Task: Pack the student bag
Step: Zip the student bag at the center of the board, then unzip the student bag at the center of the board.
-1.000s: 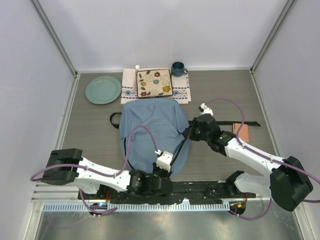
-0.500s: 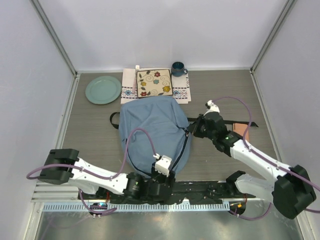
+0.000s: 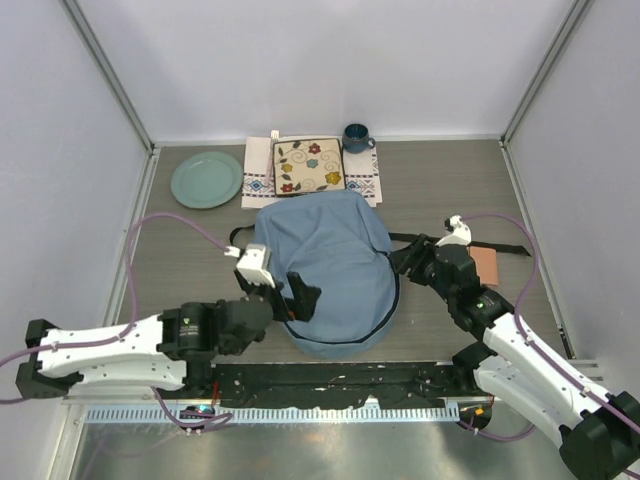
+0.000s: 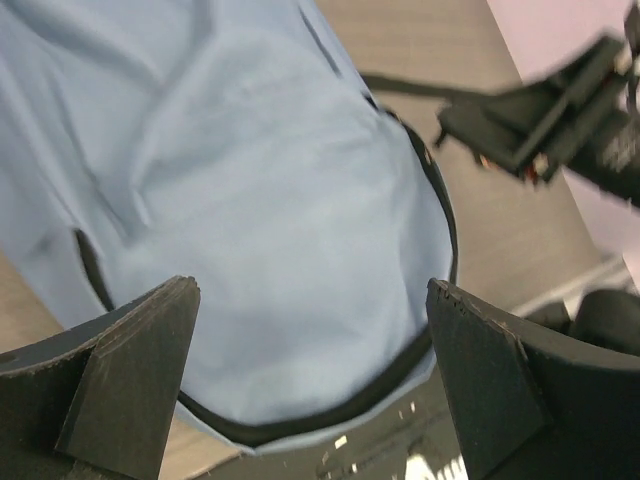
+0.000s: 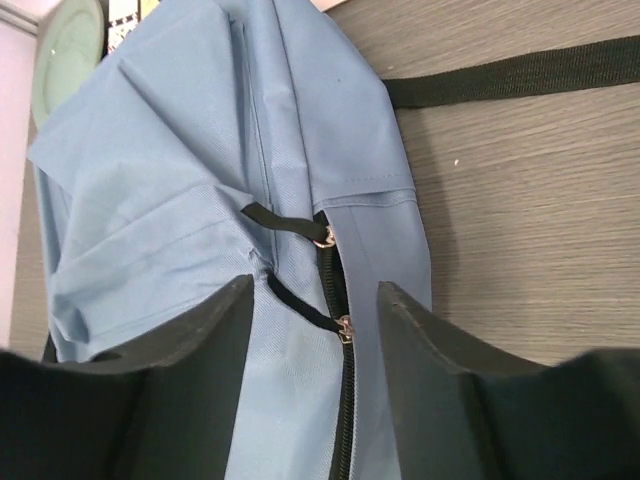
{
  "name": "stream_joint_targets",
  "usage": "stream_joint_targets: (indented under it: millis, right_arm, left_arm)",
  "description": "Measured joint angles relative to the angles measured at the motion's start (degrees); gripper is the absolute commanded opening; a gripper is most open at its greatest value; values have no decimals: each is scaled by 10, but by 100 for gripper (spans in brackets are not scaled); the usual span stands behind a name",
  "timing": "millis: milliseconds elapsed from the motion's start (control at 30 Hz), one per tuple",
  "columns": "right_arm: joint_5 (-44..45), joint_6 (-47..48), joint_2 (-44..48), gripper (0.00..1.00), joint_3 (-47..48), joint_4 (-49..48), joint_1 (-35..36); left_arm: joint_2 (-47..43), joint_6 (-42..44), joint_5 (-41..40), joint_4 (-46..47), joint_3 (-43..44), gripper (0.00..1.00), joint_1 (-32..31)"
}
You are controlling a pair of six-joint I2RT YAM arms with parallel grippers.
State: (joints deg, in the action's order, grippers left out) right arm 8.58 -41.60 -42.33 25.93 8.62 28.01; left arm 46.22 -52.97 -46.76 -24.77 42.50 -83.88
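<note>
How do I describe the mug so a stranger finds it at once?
Look at the table's far edge, behind the light-blue backpack. The mug stands just right of the square flowered plate. It alone is small, dark blue, with a handle.

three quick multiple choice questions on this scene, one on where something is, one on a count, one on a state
1. Where does the blue mug stand?
A) on the green plate
B) beside the right arm's base
C) at the far edge, just right of the floral plate

2. How many metal zipper pulls on the student bag show in the right wrist view?
A) two
B) none
C) five

3. How do the jaws of the left gripper stand?
A) shut on a strap
B) open over the bag's fabric
C) shut on a plate

Answers:
1. C, the mug sits near the back wall by the floral plate's right corner.
2. A, two pulls with black tabs lie along the zip.
3. B, the left wrist view shows the jaws wide apart, holding nothing.
</note>
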Motion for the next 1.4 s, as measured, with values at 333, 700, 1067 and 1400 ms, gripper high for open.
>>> stream_joint_targets:
  millis: [333, 700, 1067, 1400]
  right_arm:
    - [3, -1, -45, 78, 19, 4, -1]
    - [-73, 13, -132, 35, 21, -23, -3]
    - [-122, -69, 35, 1, -124, -75, -5]
    - [-129, -96, 92, 1, -152, -73, 3]
  left_arm:
    - [93, 89, 60, -44, 117, 100, 125]
    - [256, 160, 232, -27, 237, 99, 268]
    - [473, 235, 344, -34, 420, 100, 292]
    - [505, 225, 359, -66, 421, 95, 292]
